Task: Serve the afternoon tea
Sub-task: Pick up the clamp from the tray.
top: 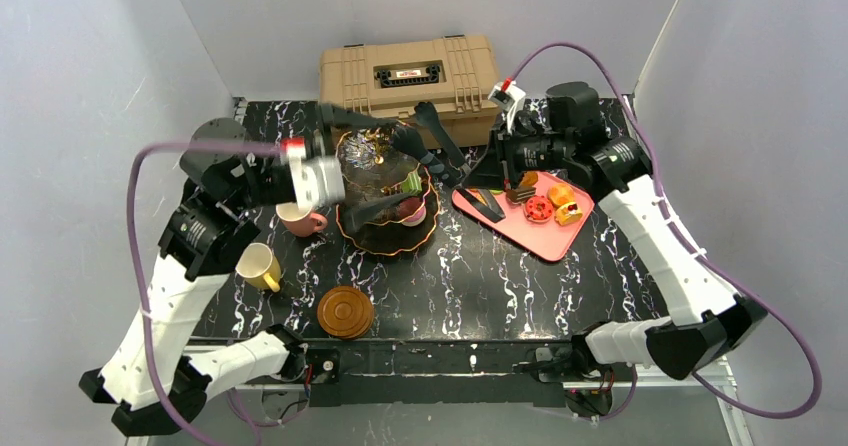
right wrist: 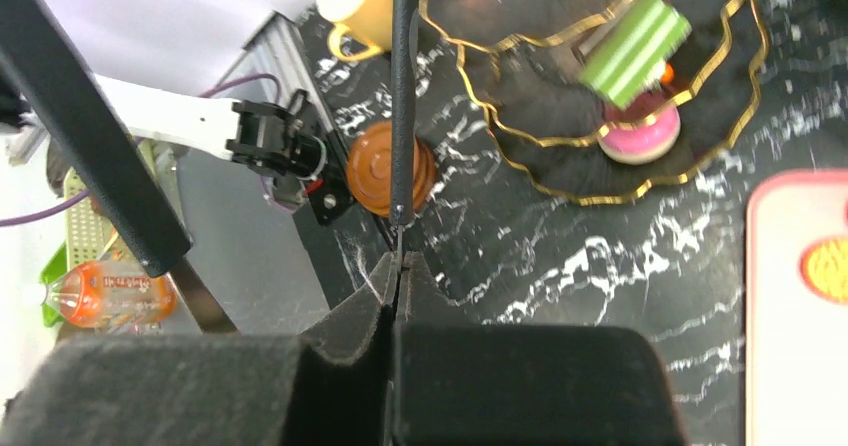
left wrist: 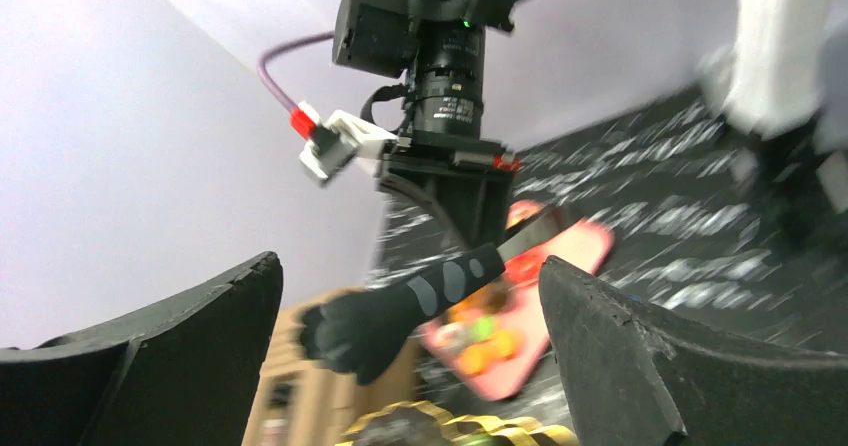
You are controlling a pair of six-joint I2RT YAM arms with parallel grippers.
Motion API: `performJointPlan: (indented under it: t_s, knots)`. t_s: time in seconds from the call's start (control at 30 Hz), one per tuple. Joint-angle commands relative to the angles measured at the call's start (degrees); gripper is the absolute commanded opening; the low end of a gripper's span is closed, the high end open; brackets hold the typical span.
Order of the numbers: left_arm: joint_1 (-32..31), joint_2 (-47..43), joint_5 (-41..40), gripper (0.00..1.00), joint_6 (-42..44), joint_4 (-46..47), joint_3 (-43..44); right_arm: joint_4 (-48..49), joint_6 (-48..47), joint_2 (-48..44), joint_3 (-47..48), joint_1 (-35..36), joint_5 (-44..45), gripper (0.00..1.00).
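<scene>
The black three-tier stand with gold rims stands mid-table; a green striped pastry and a pink macaron lie on its tiers. My left gripper is open, its fingers well above the stand, holding nothing; in the left wrist view the gold rim shows below it. My right gripper is shut on black tongs, which reach towards the stand. In the right wrist view the gripper pinches one thin tong arm. The tongs' tip is empty.
A pink tray at right holds several pastries. A pink cup, a yellow cup and stacked brown saucers sit front left. A tan toolbox stands at the back.
</scene>
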Motion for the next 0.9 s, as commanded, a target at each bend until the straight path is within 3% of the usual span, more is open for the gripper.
performJointPlan:
  t_s: [0.0,0.07,0.13,0.27,0.4,0.57,0.67,0.8,0.87]
  knots:
    - [-1.04,-5.05,2.82,0.98,50.14,-11.67,-5.39,-14.59,-6.53,2.85,5.95,1.23,7.08,0.01]
    - [-2.4,-6.49,0.37,0.98,67.9,-13.91,-9.48,-16.39,-6.86,3.67,8.86,1.59,9.43,0.02]
    - [-2.63,-6.15,-2.03,0.98,78.85,-16.34,-10.96,-16.37,-6.29,4.49,10.71,2.04,9.41,0.02]
    - [-3.32,-3.78,-4.03,0.98,88.61,-23.46,-10.09,-17.88,-6.06,6.51,13.09,3.71,11.25,0.01]
    - [-4.38,-0.91,-7.08,0.95,96.38,-23.66,-10.94,-18.56,-5.76,7.19,13.01,5.48,14.25,0.01]
    - [-5.73,2.12,-13.37,0.86,99.32,-20.63,-11.16,-19.39,-5.62,6.56,12.71,6.18,16.37,0.01]
    - [-6.17,2.44,-16.92,0.76,99.94,-19.68,-12.22,-19.58,-5.52,6.23,12.96,6.27,16.84,0.01]
    - [-6.81,2.18,-18.62,0.4,98.34,-18.27,-13.19,-20.07,-5.58,6.45,13.76,6.43,17.44,0.01]
    - [-7.07,1.73,-18.56,0.35,97.06,-16.06,-14.44,-20.51,-5.62,6.8,13.97,6.53,17.56,0.01]
